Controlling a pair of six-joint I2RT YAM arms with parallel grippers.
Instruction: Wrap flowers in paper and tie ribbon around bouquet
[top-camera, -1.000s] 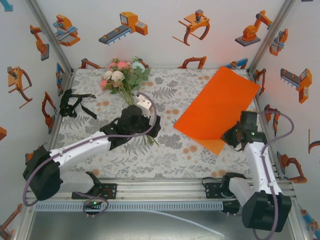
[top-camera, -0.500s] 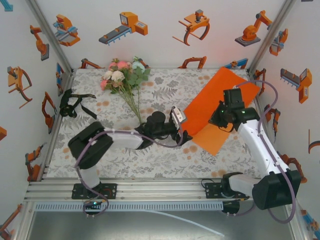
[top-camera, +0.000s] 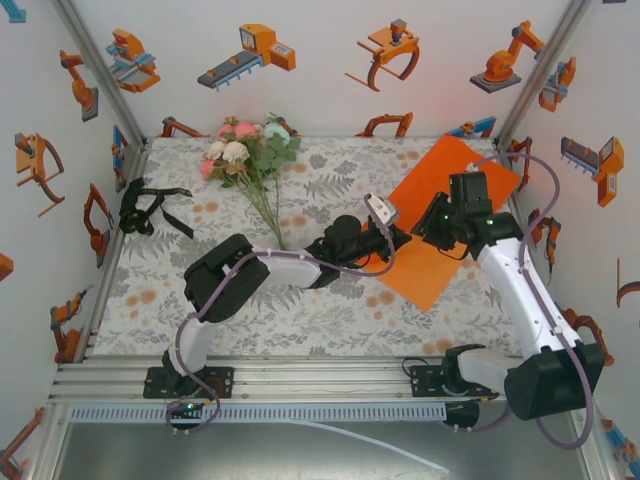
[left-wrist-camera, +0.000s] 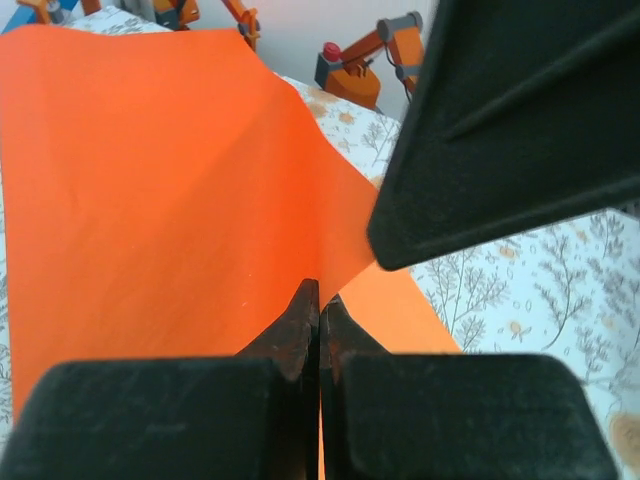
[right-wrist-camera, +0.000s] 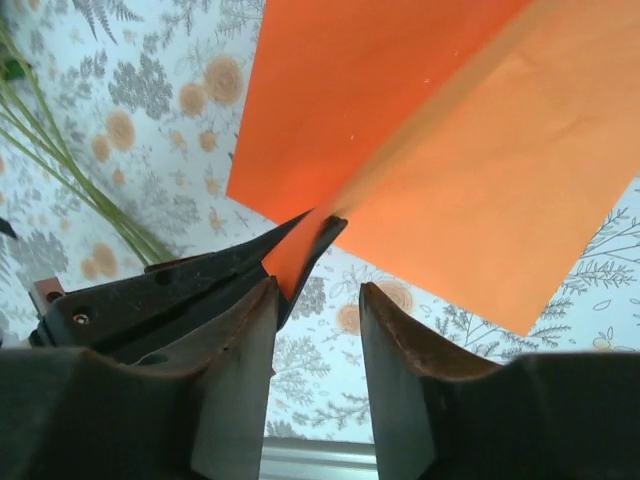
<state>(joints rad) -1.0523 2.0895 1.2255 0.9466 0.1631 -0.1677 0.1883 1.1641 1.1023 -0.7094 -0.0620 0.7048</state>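
Paper (top-camera: 425, 275): back right of table (top-camera: 300, 310), far edge close to right wall, near-left edge raised in a fold.
Open room: bare cloth across centre and near side.
Flowers (top-camera: 245, 150): back left, stems pointing toward centre, apart from paper.
Ribbon (top-camera: 145, 210): heaped at left edge.
Left gripper (left-wrist-camera: 318, 295): jaws pressed together, pinching paper's raised edge.
Right gripper (right-wrist-camera: 318, 288): jaws partly apart, just beside that pinch, gripping nothing.
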